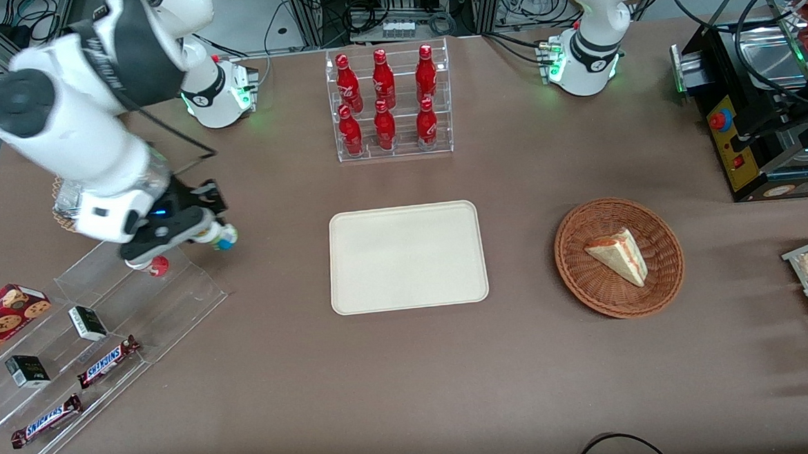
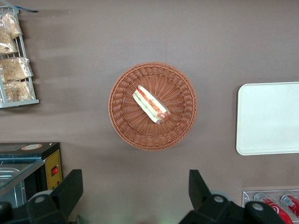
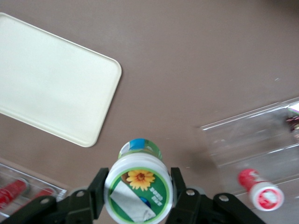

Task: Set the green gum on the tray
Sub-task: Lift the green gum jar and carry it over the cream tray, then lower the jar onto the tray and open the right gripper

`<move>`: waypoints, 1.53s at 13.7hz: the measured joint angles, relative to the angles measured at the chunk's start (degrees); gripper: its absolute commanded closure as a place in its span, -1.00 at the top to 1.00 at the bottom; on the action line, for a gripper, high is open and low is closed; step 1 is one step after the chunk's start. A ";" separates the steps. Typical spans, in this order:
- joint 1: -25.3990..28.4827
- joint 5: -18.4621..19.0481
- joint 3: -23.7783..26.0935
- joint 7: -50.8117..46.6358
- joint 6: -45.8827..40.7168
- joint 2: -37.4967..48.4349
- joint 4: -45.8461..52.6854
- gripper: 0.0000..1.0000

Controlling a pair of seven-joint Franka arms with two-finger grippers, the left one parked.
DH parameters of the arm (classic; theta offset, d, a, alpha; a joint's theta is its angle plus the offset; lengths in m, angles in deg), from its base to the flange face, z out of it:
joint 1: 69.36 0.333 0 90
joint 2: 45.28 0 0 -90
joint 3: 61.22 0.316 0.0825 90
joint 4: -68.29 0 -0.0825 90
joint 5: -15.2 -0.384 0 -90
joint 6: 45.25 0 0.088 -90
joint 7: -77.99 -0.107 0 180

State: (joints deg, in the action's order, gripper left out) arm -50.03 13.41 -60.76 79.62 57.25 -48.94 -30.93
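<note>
— Front view first: edges, open room?
— Tray (image 1: 407, 257) flat on the brown counter (image 1: 412, 379), rim free all round, nothing on it. Bare counter between tray and clear stepped stand (image 1: 99, 340). Bottle rack (image 1: 389, 103) farther from the camera than the tray, well apart. Wicker basket (image 1: 618, 257) with a sandwich wedge beside the tray, toward the parked arm's end, a gap between.
— And the end effector (image 1: 216, 235)?
— Toward the working arm's end from the tray, above the stand's upper step, well apart from the tray. Closed around the green gum (image 1: 222, 236), lifted off the stand. Red-lidded bottle (image 1: 158, 266) just beside it, on the stand.
— Left wrist view?
— Tray's edge (image 2: 268, 119) beside the basket (image 2: 153, 106), bare counter between.
— Right wrist view?
— End effector (image 3: 138, 189) clamped on the green gum (image 3: 138, 186), one finger (image 3: 98, 189) pressed against each side of the lid. Tray (image 3: 51, 91) apart from the bottle, rounded corner nearest. Red-lidded bottle (image 3: 260, 192) standing on the stand.
</note>
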 measured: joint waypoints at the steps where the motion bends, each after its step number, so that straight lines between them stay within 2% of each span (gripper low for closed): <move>1: 1.20 0.00 0.47 -3.95 0.02 -1.19 0.46 -1.00; 6: 11.17 0.00 1.10 -25.16 1.69 -10.32 5.43 -1.00; 10: 15.86 0.13 2.78 -37.37 9.62 -16.61 6.33 -1.00; 16: 22.81 7.45 4.70 -52.75 20.78 -26.77 6.68 -1.00; 21: 23.65 11.63 4.67 -58.40 26.45 -31.43 6.80 -1.00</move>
State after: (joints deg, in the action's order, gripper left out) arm -26.38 25.04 -56.09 21.22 83.70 -80.37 -24.13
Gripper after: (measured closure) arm 0.414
